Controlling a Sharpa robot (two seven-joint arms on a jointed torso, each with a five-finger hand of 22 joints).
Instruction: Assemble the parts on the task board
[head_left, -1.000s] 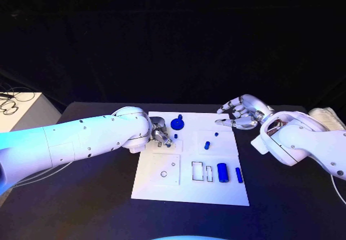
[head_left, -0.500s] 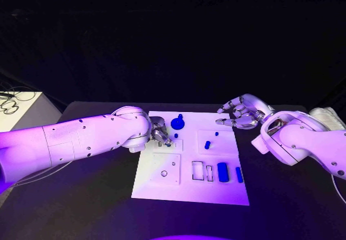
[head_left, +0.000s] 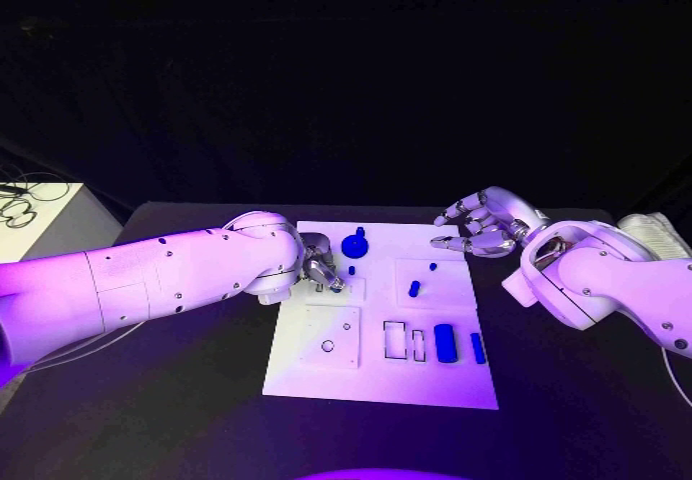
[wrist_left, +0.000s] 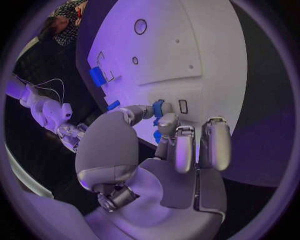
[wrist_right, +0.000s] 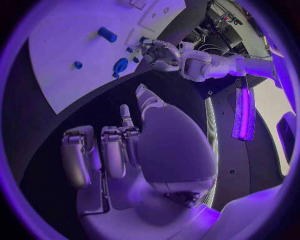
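No real movement over the last second: my left hand (head_left: 323, 272) still pinches a small blue part (wrist_left: 159, 108) over the task board's (head_left: 378, 385) far-left corner, right hand (head_left: 483, 228) idle, fingers spread, so insertion's pending.

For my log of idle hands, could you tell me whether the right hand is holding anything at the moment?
No. The right hand hovers beyond the task board's far right corner, fingers loosely curled and apart, with nothing in them.

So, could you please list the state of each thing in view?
left hand: pinching a small blue part over the task board
right hand: open, holding nothing
blue cylinder: lying on the board
blue knob: resting on the board
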